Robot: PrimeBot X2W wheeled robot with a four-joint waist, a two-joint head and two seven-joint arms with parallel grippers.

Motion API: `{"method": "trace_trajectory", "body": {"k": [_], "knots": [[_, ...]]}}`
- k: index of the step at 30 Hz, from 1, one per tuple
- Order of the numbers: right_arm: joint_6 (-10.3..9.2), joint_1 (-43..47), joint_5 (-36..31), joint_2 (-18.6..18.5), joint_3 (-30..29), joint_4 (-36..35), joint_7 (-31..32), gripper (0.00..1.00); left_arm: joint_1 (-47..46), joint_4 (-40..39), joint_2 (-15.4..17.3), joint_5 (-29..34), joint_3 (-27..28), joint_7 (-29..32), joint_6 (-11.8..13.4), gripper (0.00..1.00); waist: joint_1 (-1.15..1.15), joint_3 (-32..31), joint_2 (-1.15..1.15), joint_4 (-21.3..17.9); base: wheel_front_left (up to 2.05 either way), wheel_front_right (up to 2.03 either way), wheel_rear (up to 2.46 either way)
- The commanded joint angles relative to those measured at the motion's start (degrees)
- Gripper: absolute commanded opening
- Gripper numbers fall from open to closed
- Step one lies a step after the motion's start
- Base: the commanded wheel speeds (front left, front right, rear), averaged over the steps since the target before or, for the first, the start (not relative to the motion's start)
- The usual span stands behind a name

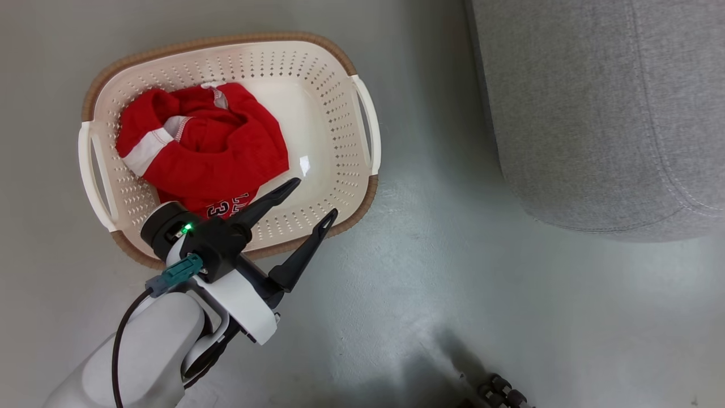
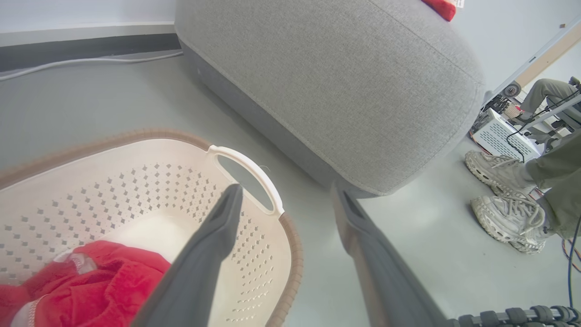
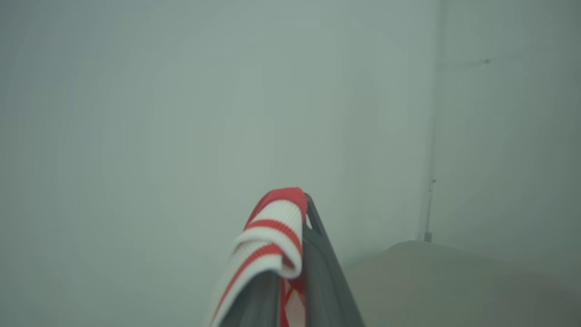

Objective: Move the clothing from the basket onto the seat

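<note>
The left gripper [image 1: 314,198] has two long black fingers, a green light [image 1: 187,228], a teal connector [image 1: 175,273], a black cable [image 1: 116,351] and a pale forearm [image 1: 153,345].

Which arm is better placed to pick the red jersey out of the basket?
Left: the left gripper is open at the basket edge, close to the jersey. The right gripper is shut on another striped garment.

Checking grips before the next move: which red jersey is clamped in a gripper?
The jersey with striped trim, pinched in the shut right gripper. The numbered jersey lies loose in the basket, beside the open left gripper.
</note>
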Motion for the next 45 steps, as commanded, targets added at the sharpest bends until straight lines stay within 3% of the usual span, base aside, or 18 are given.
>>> {"method": "trace_trajectory", "body": {"k": [1, 3, 11, 19, 20, 21, 22, 30, 35, 45], "knots": [[0.17, 0.3, -0.5, -0.5, 0.1, -0.9, 0.3, 0.00, -1.0, -1.0, 0.8, 0.4, 1.6, -0.3, 0.0, 1.00, 0.00, 0.6, 0.00, 0.4, 0.00, 0.00, 0.00], [0.17, 1.2, -0.1, -0.2, -0.8, 1.8, 0.9, 0.00, -1.0, -1.0, 0.8, 0.5, 1.7, -0.3, 0.0, 1.00, 0.00, 0.9, 0.00, 0.7, 0.00, 0.00, 0.00], [0.17, 3.5, 2.8, -11.1, -5.2, 23.6, 2.7, 0.00, -1.1, -0.7, -0.1, 0.2, 0.4, -0.3, 0.0, 1.00, 0.00, 1.2, 0.00, 2.3, 0.00, 0.00, 0.00], [0.17, 4.6, 3.2, -13.4, -7.3, 32.5, 1.9, 0.00, -1.8, -0.5, -0.4, -0.1, 0.5, -0.3, 0.0, 1.00, 0.00, 0.9, 0.00, 2.8, 0.00, 0.00, 0.00], [0.17, 4.8, 3.1, -13.7, -7.5, 33.0, 1.6, 0.18, -1.9, -0.5, -0.6, -0.1, 0.5, -0.3, 0.0, 1.00, 0.00, 0.8, 0.00, 2.8, 0.00, 0.00, 0.00], [0.17, 4.9, 3.3, -13.8, -8.0, 33.5, 1.4, 0.64, -2.0, -0.5, -0.7, -0.2, 0.6, -0.3, 0.0, 1.00, 0.00, 0.7, 0.00, 2.9, 0.00, 0.00, 0.00], [0.17, 4.8, 3.5, -13.7, -8.1, 33.9, 1.1, 1.00, -2.1, -0.5, -0.8, -0.2, 0.6, -0.3, 0.0, 1.00, 0.00, 0.6, 0.00, 2.9, 0.00, 0.00, 0.00], [0.17, 5.7, 4.8, -13.1, -6.1, 36.8, -0.1, 1.00, -2.1, -0.6, -1.8, 0.3, 0.9, -0.3, 0.0, 1.00, 0.00, -1.9, 0.00, 3.5, 0.00, 0.00, 0.00], [0.17, 8.7, 6.1, -12.5, -1.4, 38.0, -0.6, 1.00, -1.6, -0.5, -3.4, 0.6, 1.5, -0.3, 0.0, 1.00, 0.00, -5.2, 0.00, 4.2, 0.00, 0.00, 0.00], [0.17, 18.9, 14.8, -10.3, 8.1, 33.5, -0.7, 1.00, 1.3, 1.0, -7.3, 0.5, 3.7, -0.3, 0.0, 1.00, 0.00, -14.5, 0.00, 6.1, 0.00, 0.00, 0.00]]}}
